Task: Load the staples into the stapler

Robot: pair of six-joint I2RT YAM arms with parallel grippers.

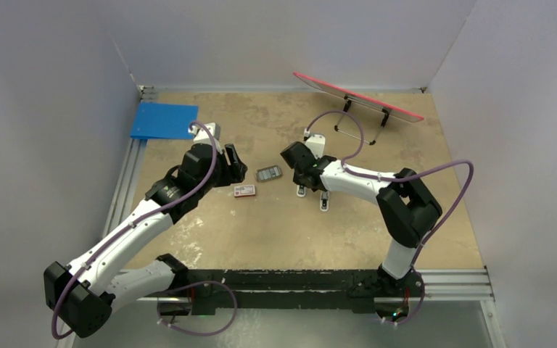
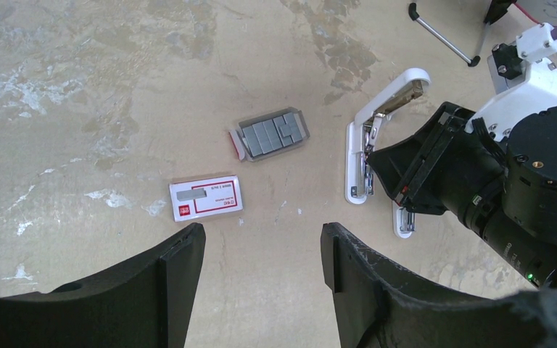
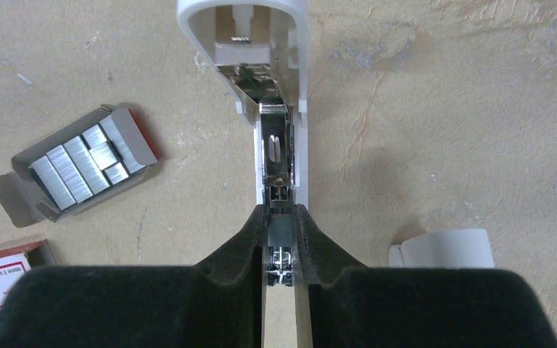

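Note:
The white stapler point(image 3: 299, 87) lies flipped open on the table, its metal magazine facing up; it also shows in the left wrist view point(image 2: 354, 138). My right gripper point(image 3: 281, 210) is shut on a block of staples at the stapler's magazine near one end; the grey block shows between the fingertips. In the top view the right gripper point(image 1: 301, 180) covers most of the stapler. The dark-grey staples point(image 2: 270, 134) lie in an open tray left of the stapler point(image 3: 80, 167) point(image 1: 268, 174). The red-and-white box point(image 2: 205, 197) lies nearer. My left gripper point(image 2: 261, 235) is open and empty, just short of the box point(image 1: 244, 191).
A short white piece point(image 2: 404, 217) lies beside the stapler, partly under the right gripper point(image 3: 442, 248). A blue flat board point(image 1: 163, 119) sits at the back left. A red panel on a wire stand point(image 1: 355, 98) is at the back right. Walls enclose the table.

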